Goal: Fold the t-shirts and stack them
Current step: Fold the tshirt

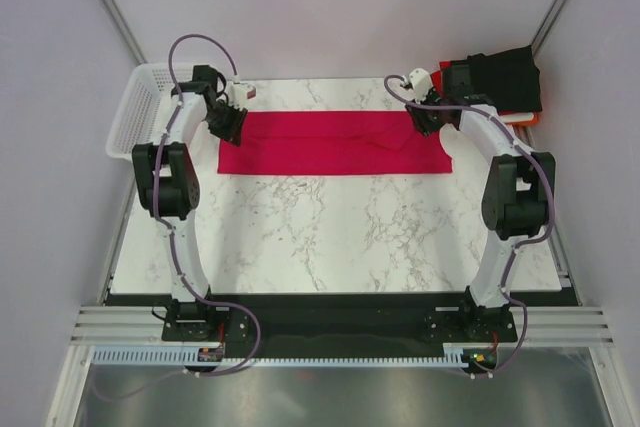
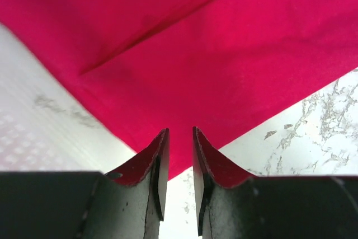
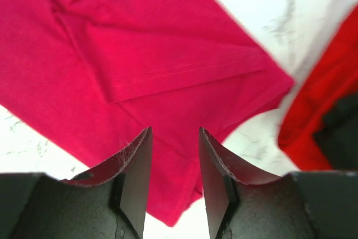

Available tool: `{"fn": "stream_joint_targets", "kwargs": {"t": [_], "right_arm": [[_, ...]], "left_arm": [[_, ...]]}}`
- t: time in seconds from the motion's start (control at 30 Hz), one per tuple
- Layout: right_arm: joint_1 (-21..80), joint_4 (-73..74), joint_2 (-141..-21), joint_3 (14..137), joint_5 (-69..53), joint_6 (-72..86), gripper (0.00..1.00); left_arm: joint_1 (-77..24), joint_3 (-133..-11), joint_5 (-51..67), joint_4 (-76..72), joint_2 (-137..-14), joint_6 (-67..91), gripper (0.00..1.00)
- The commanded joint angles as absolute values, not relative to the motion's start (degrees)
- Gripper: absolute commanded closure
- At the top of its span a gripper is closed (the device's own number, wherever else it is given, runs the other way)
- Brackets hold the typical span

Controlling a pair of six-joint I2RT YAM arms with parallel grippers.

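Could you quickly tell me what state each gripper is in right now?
Left gripper: open, holding nothing.
Right gripper: open, holding nothing.

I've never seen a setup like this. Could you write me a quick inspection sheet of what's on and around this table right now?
Surface: white marble-patterned table.
Job's things: crimson t-shirt folded into a long strip across the far half; folded black t-shirt lying on an orange-red t-shirt at the far right corner.
Clutter: white mesh basket at the far left edge.
Grippers: left gripper over the strip's left end, jaws apart, holding nothing; right gripper over its right end, likewise.
Cables: purple cables loop along both arms.
Surroundings: plain pale walls; metal rails at the near edge.
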State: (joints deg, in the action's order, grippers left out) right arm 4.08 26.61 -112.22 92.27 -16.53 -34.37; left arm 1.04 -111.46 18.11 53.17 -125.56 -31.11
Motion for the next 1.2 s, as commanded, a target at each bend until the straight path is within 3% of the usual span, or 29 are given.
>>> {"fn": "stream_joint_targets", "kwargs": {"t": [0.0,0.4,0.9,1.0,1.17], "right_arm": [[4.66,29.97,-113.9,92.19,-21.18,-35.16,0.53],[7.03,34.54,-119.97,96.33,-26.45,-36.92,0.52],[9.31,34.1,-125.68,100.9,-22.07,-37.35,0.55],[9.49,34.01,-126.21,101.16,-21.36,-37.79,0.62],[9.58,33.93,-126.3,101.95,-20.74,-38.41,0.92]], "left_arm": [[0.7,-109.69,18.55,52.56,-127.44,-29.63,0.71],[0.7,-107.76,16.0,52.21,-130.87,-29.53,0.72],[0.7,-106.26,16.17,51.86,-130.87,-29.44,0.72],[0.62,-106.35,16.08,51.68,-130.96,-29.27,0.72],[0.7,-106.61,15.91,51.68,-131.22,-29.27,0.72]]}}
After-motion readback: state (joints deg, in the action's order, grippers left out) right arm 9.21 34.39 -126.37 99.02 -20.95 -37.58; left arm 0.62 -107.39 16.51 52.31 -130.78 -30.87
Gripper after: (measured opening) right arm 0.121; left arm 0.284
